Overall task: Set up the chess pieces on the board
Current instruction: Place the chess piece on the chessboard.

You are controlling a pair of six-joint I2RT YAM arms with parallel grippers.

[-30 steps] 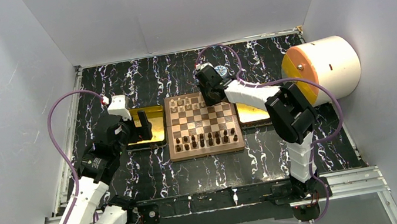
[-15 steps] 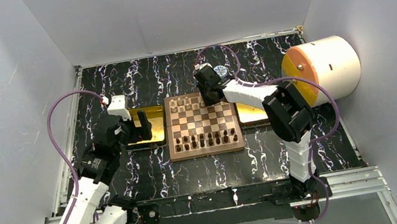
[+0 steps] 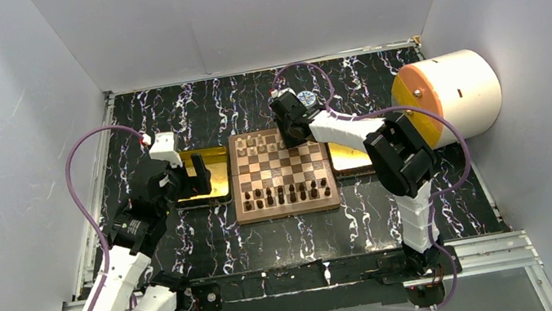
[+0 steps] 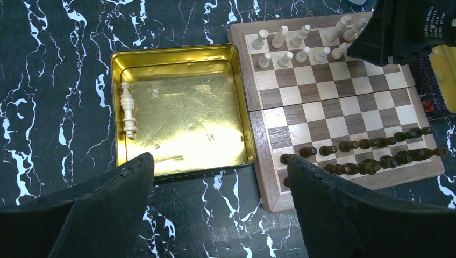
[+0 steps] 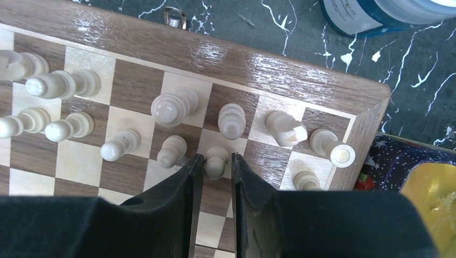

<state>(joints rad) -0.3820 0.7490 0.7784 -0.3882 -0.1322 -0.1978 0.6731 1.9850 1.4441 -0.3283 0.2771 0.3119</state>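
Left tray [image 4: 188,123]: cream figure [image 4: 128,110] lying by its left wall, maybe two end to end, can't tell. left gripper [image 4: 219,164] spread wide, empty, over the tray's near edge. board [image 4: 333,115]: cream pieces [image 4: 301,45] in far rows, dark pieces [image 4: 365,150] in near rows. right gripper [image 5: 216,159] jaws narrowly flank a standing pawn [image 5: 215,166]; pinching or released, can't tell. Right tray [image 5: 430,204] mostly hidden.

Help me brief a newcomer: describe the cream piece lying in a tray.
Start at the board, then look to the gold tray beside its left edge. A cream piece lies along that tray's left wall. It lies flat, alone in the tray; the other pieces in view stand on squares.
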